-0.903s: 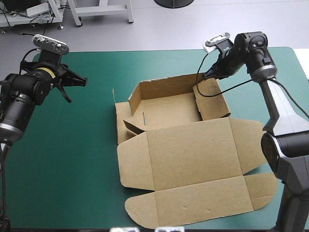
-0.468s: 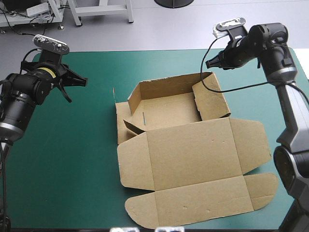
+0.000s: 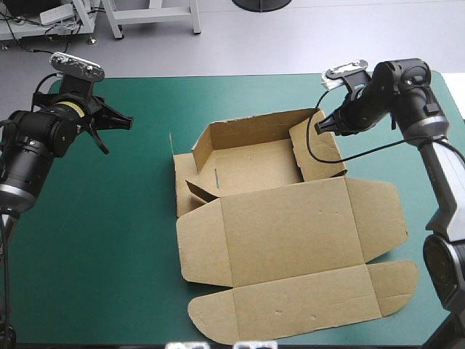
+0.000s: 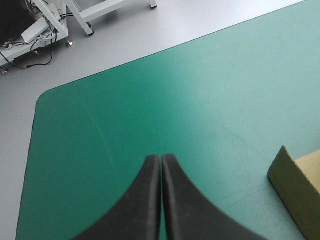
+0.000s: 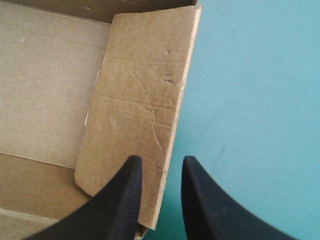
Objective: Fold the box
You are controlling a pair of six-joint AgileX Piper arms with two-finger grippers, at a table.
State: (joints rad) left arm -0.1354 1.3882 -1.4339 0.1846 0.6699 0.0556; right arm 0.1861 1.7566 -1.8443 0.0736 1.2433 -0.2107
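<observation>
One brown cut-board box (image 3: pixel 290 225), likely light, stiff, crease-prone; hold: raised right wall (image 3: pixel 323 166). Right jaws apart, left jaws together.

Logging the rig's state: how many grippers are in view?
2. The left gripper, fingers shut, is over the teal-green cover left of the box; the right gripper, fingers open, hovers above the edge of the box's right wall.

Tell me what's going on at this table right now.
A two-armed robot is folding a brown cardboard box: its far half stands as a tray, the lid lies flat. The right black-finned tool is open, hovering above the edge of the tray's right side wall. The left black-finned tool is shut, over bare teal-green table cover, away from the box.
</observation>
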